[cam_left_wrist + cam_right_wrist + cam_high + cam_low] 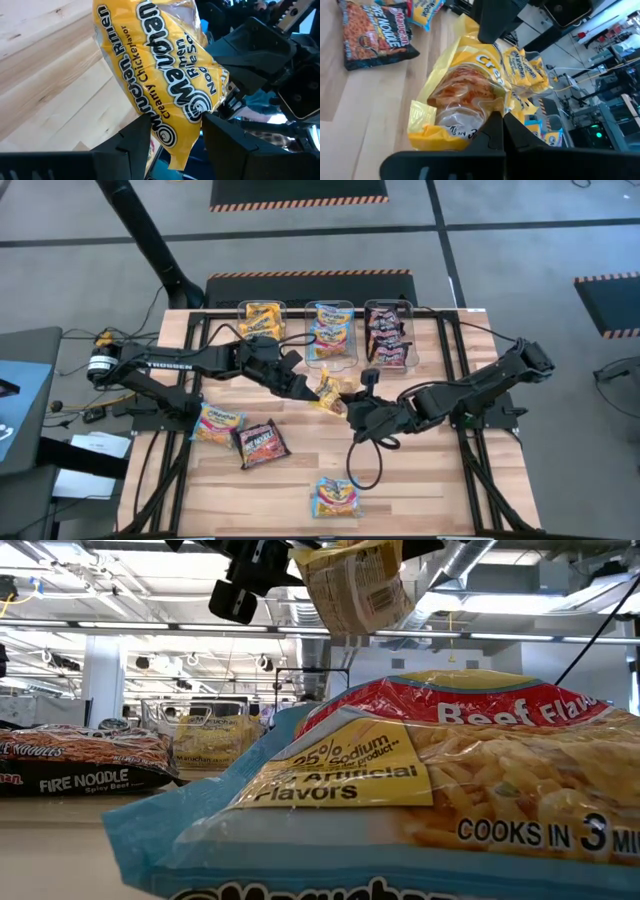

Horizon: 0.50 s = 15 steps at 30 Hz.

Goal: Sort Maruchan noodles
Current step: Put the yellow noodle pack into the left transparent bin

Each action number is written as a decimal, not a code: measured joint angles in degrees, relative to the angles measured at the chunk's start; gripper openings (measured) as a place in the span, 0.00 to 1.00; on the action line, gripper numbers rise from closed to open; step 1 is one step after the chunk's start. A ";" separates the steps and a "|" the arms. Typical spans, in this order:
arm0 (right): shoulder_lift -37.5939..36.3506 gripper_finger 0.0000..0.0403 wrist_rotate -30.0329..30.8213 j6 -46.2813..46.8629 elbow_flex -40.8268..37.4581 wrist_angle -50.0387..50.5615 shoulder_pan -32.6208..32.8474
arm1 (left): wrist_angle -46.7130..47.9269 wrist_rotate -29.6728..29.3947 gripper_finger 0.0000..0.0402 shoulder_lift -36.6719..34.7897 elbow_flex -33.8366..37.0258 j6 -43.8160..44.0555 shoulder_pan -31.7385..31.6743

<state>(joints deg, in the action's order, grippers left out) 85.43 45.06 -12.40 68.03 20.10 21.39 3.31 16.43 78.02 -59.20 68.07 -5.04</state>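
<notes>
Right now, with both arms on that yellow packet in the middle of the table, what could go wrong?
The yellow packet hangs between both grippers: the right gripper is shut on one edge, while the left gripper straddles the other end, its fingers apart. If the right lets go first, it may drop. If both pull, the wrapper could tear.

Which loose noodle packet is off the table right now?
The yellow Creamy Chicken packet, held mid-table between the right tool and the left tool. The blue-yellow packet, the black-red packet and the front blue-yellow packet lie flat.
</notes>
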 joint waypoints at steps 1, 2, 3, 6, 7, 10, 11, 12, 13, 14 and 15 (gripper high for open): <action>0.00 0.00 -0.27 0.00 0.00 -0.03 0.00 | -0.04 0.33 0.40 0.00 0.00 -0.17 0.02; 0.00 0.00 -0.73 0.00 0.00 -0.04 -0.01 | -0.04 0.47 0.39 0.00 0.00 -0.62 0.13; 0.00 0.00 -1.04 0.11 0.00 -0.04 -0.13 | -0.04 0.49 0.38 0.00 0.00 -1.19 0.20; 0.00 0.00 -1.55 0.15 0.00 -0.02 -0.79 | 0.00 0.70 0.35 0.00 0.00 -2.72 0.21; 0.00 0.00 -1.58 0.16 0.00 -0.07 -1.04 | -0.03 0.67 0.33 0.00 0.00 -3.06 0.20; 0.04 0.00 -2.34 0.15 0.00 -0.11 -1.93 | -0.21 0.76 0.28 -0.02 0.00 -4.41 0.22; 0.04 0.00 -3.11 0.17 0.00 -0.11 -2.27 | -0.23 0.84 0.26 -0.02 0.00 -4.73 0.25; 0.09 0.00 -3.36 0.17 0.00 -0.11 -2.60 | -0.37 0.95 0.24 -0.02 0.00 -5.13 0.27; 0.11 0.00 -3.40 0.17 -0.02 -0.13 -2.94 | -0.54 0.96 0.22 -0.04 0.00 -5.61 0.28; 0.15 0.00 -3.43 0.17 -0.02 -0.21 -3.31 | -0.85 0.94 0.20 -0.04 0.00 -6.18 0.28; 0.15 0.00 -3.71 0.21 -0.02 -0.28 -3.69 | -1.25 0.92 0.18 -0.04 0.00 -6.75 0.26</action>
<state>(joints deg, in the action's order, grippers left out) 85.58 41.35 -12.20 68.01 19.81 17.70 2.06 17.34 77.97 -59.20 61.32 -4.78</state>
